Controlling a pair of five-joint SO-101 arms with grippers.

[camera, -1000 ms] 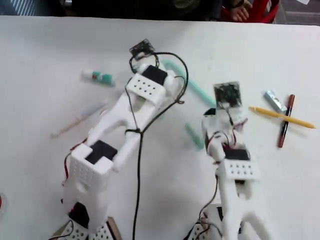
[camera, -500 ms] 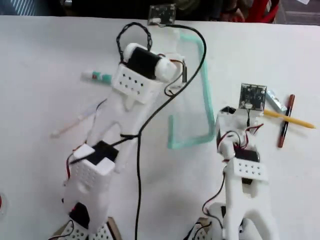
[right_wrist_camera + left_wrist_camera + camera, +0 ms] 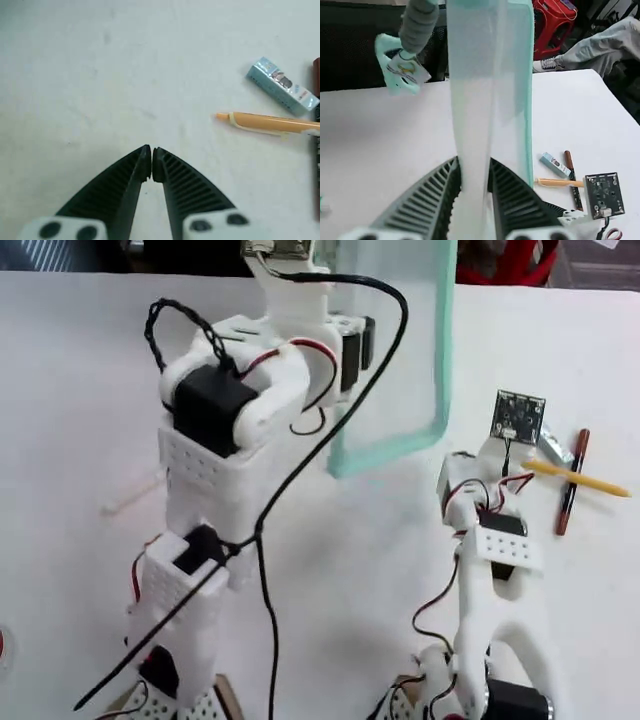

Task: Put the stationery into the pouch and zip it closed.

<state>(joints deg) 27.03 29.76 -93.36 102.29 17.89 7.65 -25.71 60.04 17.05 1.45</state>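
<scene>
HIGH: translucent pouch [image 3: 400, 350] is held aloft, well apart from orange pen [image 3: 605, 485] | LEFT WRIST: left gripper [image 3: 475, 172] is clamped on the pouch edge; the mouth, possibly unzipped, should be presented upward | RIGHT WRIST: right gripper [image 3: 151, 162] is closed on nothing, near the pen; it must be opened before the pen is straddled mid-length.

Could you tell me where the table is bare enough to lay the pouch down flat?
The widest bare patch of table lies between the two arms, under the pouch held up by the left gripper. The far left is also open. It is crowded by the right gripper: orange pen, dark red pen and small blue box lie there together.
</scene>
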